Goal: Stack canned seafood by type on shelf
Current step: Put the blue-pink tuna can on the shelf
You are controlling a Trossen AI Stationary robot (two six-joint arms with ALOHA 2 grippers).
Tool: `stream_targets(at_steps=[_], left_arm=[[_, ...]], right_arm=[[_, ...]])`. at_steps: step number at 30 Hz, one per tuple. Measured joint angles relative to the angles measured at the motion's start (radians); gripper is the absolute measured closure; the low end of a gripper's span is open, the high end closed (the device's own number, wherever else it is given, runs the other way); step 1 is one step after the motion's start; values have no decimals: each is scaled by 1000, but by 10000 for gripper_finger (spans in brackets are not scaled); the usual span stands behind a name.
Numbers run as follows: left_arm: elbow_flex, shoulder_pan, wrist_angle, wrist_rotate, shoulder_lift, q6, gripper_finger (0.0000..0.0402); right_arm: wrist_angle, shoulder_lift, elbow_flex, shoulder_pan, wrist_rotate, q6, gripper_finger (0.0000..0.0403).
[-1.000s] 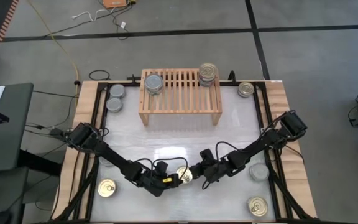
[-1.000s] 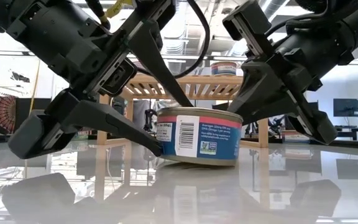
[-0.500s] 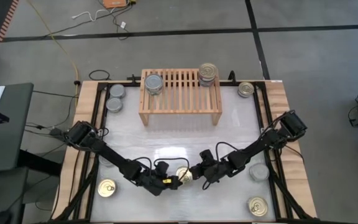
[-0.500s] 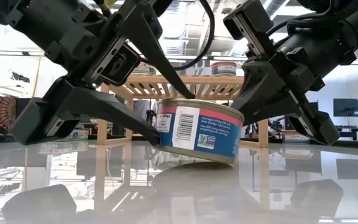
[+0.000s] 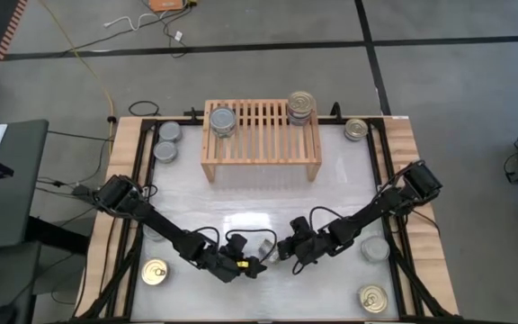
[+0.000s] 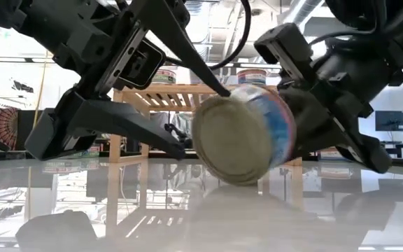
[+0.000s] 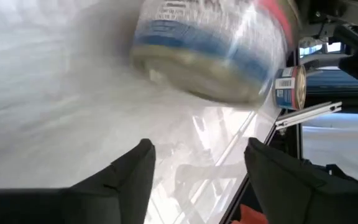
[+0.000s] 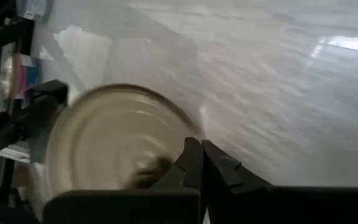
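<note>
with a can [image 6: 243, 133] tipped on edge between the wide-spread left gripper [image 5: 257, 261] and pinched-together right gripper [image 5: 281, 250], righting it calls for a firm regrasp.

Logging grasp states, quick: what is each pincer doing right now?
Left pincer: open, holding nothing; the tipped can lies just ahead.
Right pincer: shut, empty, beside that can.

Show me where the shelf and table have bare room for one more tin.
Free: the middle slats of the light-wood slatted shelf, between the silver-topped tin and the gold-topped tin stack; also the white table strip before the shelf. Crowded: front centre, where left gripper and right gripper flank a tipped tin.
</note>
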Motion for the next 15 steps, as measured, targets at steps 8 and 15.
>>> stream_targets(at_steps=[8, 15], left_arm=[[0, 3, 4, -29, 0, -6, 93], [11, 3, 12, -48, 0, -34, 87]], right_arm=[[8, -2, 1, 0, 5, 4, 378], [12, -3, 2, 0, 13, 4, 379]])
